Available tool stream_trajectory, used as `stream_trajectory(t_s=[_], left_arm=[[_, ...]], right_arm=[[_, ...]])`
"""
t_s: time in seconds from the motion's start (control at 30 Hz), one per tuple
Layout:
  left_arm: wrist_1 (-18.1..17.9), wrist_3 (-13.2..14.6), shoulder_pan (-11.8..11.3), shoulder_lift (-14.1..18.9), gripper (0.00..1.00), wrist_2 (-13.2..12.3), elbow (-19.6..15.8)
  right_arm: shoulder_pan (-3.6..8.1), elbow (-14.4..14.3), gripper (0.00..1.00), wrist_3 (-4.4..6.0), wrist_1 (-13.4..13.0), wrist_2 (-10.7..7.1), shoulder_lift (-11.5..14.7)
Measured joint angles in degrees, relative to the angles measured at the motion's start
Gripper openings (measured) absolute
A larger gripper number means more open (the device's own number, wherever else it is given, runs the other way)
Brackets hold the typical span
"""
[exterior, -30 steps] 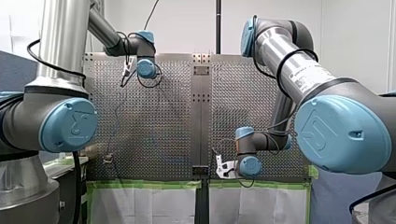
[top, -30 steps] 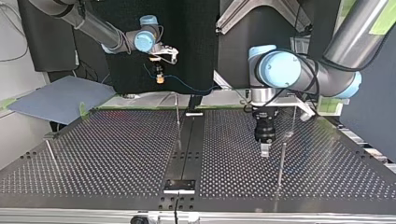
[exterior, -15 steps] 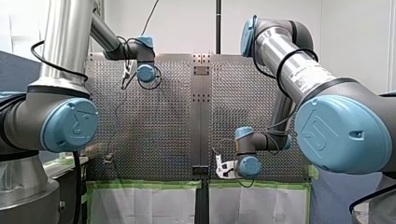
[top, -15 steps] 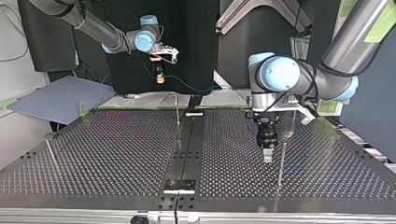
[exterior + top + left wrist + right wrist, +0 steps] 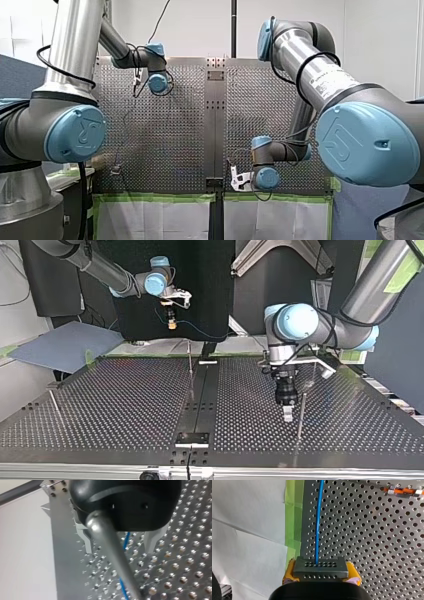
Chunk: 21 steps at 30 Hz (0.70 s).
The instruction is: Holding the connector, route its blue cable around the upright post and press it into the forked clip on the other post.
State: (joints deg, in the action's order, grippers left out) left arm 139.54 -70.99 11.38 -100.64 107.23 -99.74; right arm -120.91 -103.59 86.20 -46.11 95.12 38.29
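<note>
Connector [image 5: 319, 567] sits clamped between the yellow pads [image 5: 289, 576] of my right gripper [image 5: 171, 322], high in the top view's upper left, beyond the perforated table [image 5: 125, 400]. The blue cable [image 5: 318, 520] runs out of it. My left gripper [image 5: 119, 547] hangs spread wide and empty, with the cable passing between its fingers [image 5: 86, 538], ungripped. It is just beside an upright post [image 5: 300, 417] at the top view's lower right (any fork on it is too small to tell). Risk: the loose cable may slide off that post, or a finger may knock the post.
</note>
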Motion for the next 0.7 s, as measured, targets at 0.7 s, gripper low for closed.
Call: stream_trajectory(t_s=[0.7], left_arm=[[1.8,0.5,1.1,-1.4,1.00,1.6,-0.2]], right_arm=[[0.00,0.0,0.00,0.11,0.1,-0.01,0.0]])
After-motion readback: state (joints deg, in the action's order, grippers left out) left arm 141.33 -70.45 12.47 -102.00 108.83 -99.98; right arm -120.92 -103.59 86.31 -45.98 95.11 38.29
